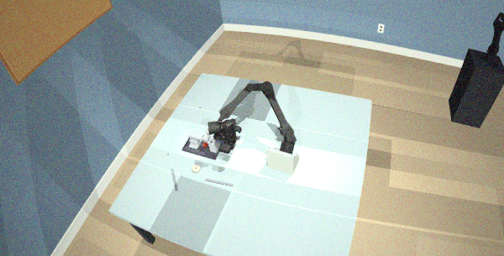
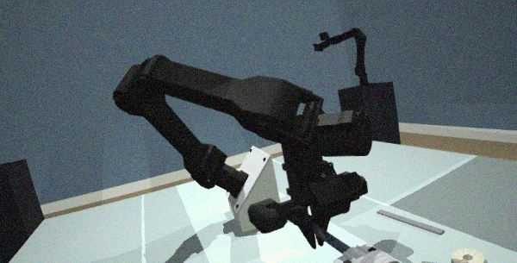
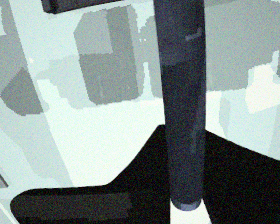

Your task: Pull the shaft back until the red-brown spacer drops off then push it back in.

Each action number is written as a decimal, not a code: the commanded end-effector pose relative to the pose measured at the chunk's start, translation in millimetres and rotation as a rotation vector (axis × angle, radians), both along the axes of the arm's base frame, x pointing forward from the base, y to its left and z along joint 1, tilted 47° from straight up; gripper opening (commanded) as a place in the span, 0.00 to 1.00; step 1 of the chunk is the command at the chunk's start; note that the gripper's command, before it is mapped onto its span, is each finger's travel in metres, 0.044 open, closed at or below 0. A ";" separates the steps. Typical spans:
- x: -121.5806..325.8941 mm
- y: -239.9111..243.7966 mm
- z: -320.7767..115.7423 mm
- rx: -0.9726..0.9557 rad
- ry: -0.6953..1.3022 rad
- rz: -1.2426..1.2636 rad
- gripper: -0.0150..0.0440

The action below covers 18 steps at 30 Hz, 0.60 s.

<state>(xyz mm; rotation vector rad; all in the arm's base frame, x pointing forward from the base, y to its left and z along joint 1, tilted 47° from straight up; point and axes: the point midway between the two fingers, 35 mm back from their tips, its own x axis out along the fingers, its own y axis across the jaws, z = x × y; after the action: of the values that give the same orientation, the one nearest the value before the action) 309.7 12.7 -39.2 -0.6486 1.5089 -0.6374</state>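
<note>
My gripper is shut on the dark shaft, close to the shaft's free end. In the top view the arm covers the grip. The shaft runs towards white parts above the dark base plate. A white block stands at the plate's far-left side and another white block beside the gripper. The red-brown spacer shows low between these blocks; whether it touches the plate is too small to tell. The shaft's inner end and its seating in the housing are hidden.
A pale ring lies on the table in front of the plate. A grey bar and a second thin bar lie nearby. The arm's pale wedge mount stands to the right in the top view.
</note>
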 end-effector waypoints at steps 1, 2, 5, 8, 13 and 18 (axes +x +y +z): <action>0.8 -0.1 -0.2 0.003 0.004 -0.004 0.25; 1.1 -0.2 -0.2 0.003 0.004 -0.004 0.25; 2.2 -0.1 -0.2 0.003 0.004 -0.004 0.25; 3.3 0.1 -0.2 0.003 0.004 -0.004 0.25; 5.1 0.3 -0.1 0.003 0.004 -0.004 0.25; 6.9 0.4 -0.1 0.003 0.004 -0.004 0.25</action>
<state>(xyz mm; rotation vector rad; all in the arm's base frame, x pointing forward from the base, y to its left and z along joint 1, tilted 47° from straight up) 313.1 12.0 -39.6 -0.6481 1.5166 -0.6428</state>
